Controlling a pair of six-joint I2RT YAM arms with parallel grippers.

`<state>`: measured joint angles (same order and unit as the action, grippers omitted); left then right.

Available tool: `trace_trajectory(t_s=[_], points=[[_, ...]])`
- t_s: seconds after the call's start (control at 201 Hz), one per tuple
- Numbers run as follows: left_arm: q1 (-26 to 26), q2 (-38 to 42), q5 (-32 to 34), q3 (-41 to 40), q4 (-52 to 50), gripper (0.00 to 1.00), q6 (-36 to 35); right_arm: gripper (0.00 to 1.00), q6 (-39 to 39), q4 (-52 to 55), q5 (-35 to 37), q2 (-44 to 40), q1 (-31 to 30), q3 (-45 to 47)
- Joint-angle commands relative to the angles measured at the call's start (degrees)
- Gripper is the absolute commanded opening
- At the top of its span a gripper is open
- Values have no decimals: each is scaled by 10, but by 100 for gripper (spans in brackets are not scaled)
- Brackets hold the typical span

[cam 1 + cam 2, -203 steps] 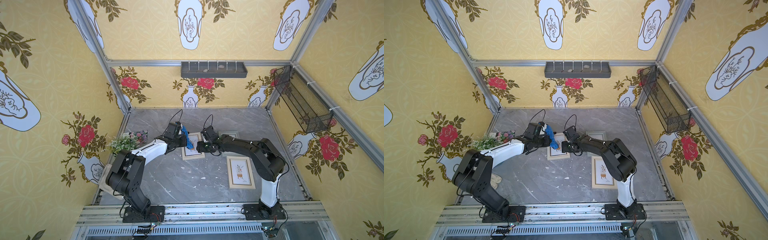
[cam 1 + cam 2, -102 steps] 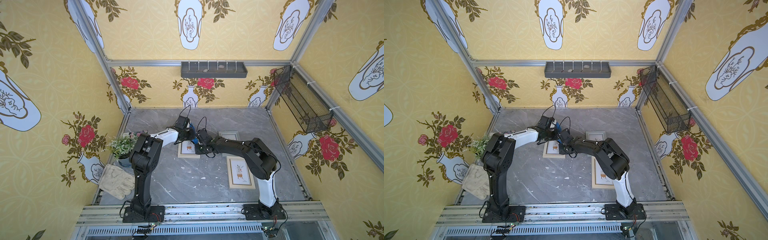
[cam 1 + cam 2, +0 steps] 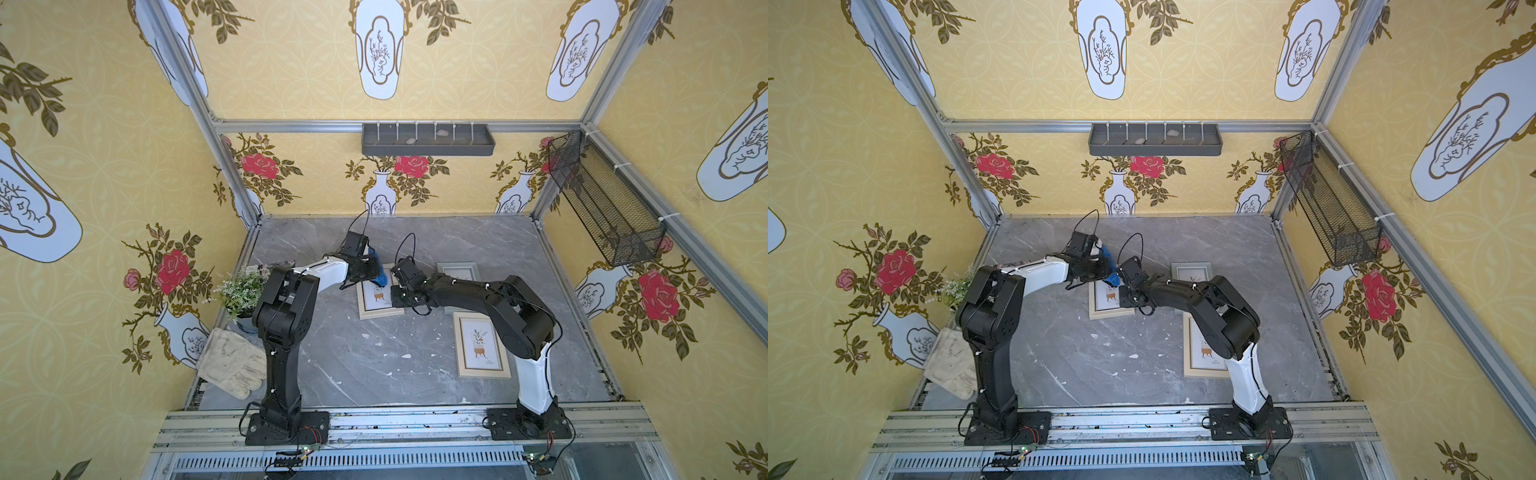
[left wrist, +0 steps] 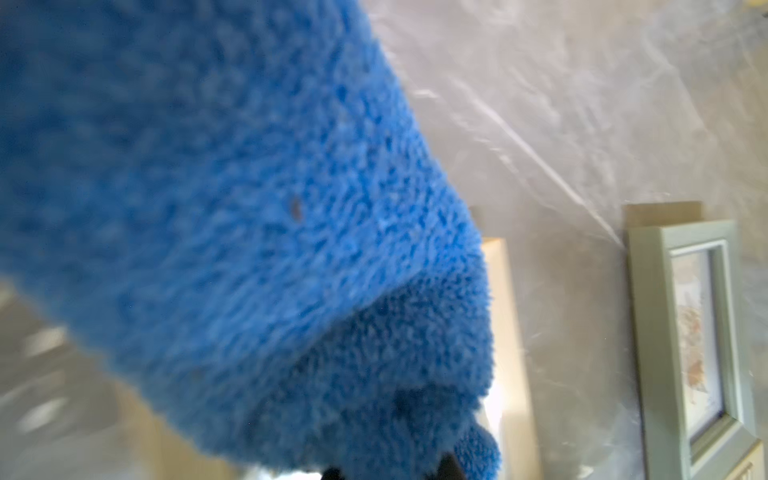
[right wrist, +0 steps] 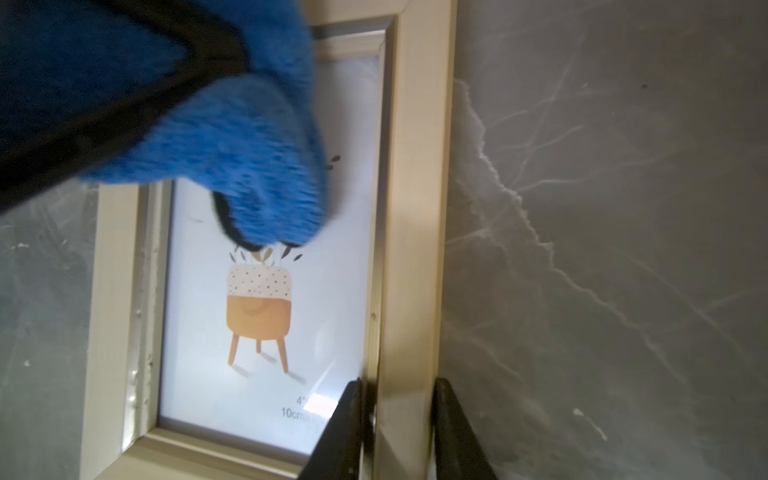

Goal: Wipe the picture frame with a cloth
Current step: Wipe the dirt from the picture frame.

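Nearest on the grey marble counter [image 3: 374, 365] lie an off-white glove [image 3: 230, 365] and a pale second frame [image 3: 482, 349]. Farther in, the right hand [image 5: 397, 390] is clamped on one side rail of the picture frame [image 5: 415, 208], which lies flat at the counter's middle, one finger on each side of the rail. The left hand [image 3: 374, 270] is closed tight on the bunched blue cloth [image 5: 257, 166], whose drooping end lies over the glass at the frame's far half. Beyond are a grey-green frame [image 3: 459, 270], a plant [image 3: 243, 291] and a wall tray [image 3: 428, 139].
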<state>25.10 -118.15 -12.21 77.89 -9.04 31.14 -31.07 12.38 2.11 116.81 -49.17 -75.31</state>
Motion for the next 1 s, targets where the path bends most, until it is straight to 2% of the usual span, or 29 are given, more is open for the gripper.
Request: trace_trajectory(t_s=[0.0, 0.164, 0.194, 0.294, 0.383, 0.523, 0.543, 0.622, 0.747, 0.777, 0.851, 0.991], points=[[27, -32, -6, 31, -49, 0, 11, 21, 3, 40, -12, 15, -9, -9], [4, -14, 15, -2, -44, 0, 14, 21, -10, 37, -7, 1, 4, 15], [-24, -6, 12, -19, -38, 0, 14, 21, -12, 34, -7, -2, 6, 22], [-53, 16, 18, -47, -30, 0, 14, 21, -7, 34, 2, -7, 8, 30], [-45, 16, 14, -37, -31, 0, 13, 21, -6, 34, -5, -1, 6, 25], [-4, -20, 14, 21, -50, 0, 17, 20, -9, 35, -11, 13, 1, 6], [16, -26, 12, 28, -53, 0, 17, 20, -9, 36, -11, 14, 1, 5], [25, -39, 6, 47, -59, 0, 20, 20, -12, 35, -8, 13, 1, 5], [4, -21, 16, 23, -56, 0, 20, 20, -14, 36, -4, 4, 4, 17], [-23, -13, 8, 10, -48, 0, 22, 20, -14, 35, -4, 2, 5, 21], [-46, 1, 6, -11, -39, 0, 24, 20, -14, 33, -4, 2, 6, 25], [-36, -6, 10, 7, -49, 0, 19, 20, -15, 31, -11, 9, 6, 19]])
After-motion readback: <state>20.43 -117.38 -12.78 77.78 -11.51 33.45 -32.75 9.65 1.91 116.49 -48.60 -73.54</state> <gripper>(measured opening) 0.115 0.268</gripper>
